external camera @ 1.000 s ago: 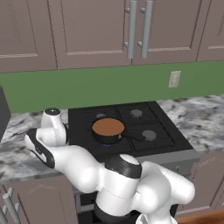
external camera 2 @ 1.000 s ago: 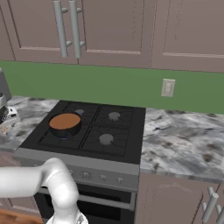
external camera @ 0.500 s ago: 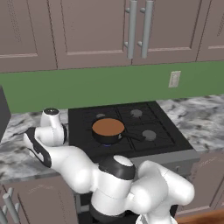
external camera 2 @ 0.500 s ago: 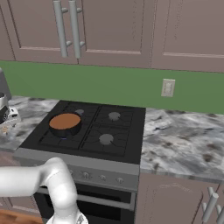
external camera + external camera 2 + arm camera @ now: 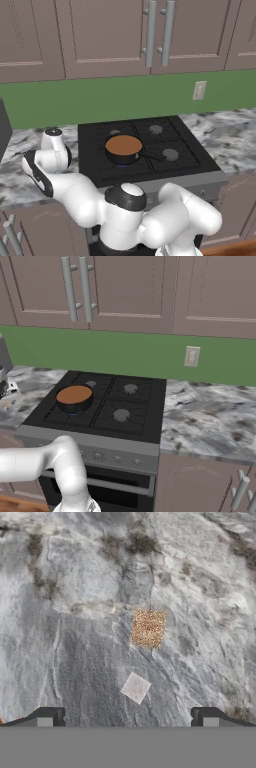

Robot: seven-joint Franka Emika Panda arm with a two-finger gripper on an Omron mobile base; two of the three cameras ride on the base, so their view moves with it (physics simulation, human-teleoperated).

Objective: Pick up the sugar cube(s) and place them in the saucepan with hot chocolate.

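In the hand view an orange-tan speckled sugar cube (image 5: 148,628) lies on the grey marble counter. A smaller pale square piece (image 5: 135,687) lies just below it, nearer my fingertips. My gripper (image 5: 128,719) hangs open straight above them, its two dark tips wide apart with nothing between them. The saucepan with hot chocolate (image 5: 123,147) (image 5: 75,396) is black with an orange-brown surface. It stands on the stove's front left burner, its handle pointing right. My hand (image 5: 52,152) is over the counter to the left of the stove.
The black stove (image 5: 150,145) sits between two stretches of marble counter (image 5: 210,416). A dark appliance (image 5: 4,131) stands at the far left on the counter. Cabinets hang overhead, and an outlet (image 5: 191,356) is on the green wall.
My hand has eased slightly left and down over the counter left of the stove. The jaws stayed open, and the saucepan has not moved.
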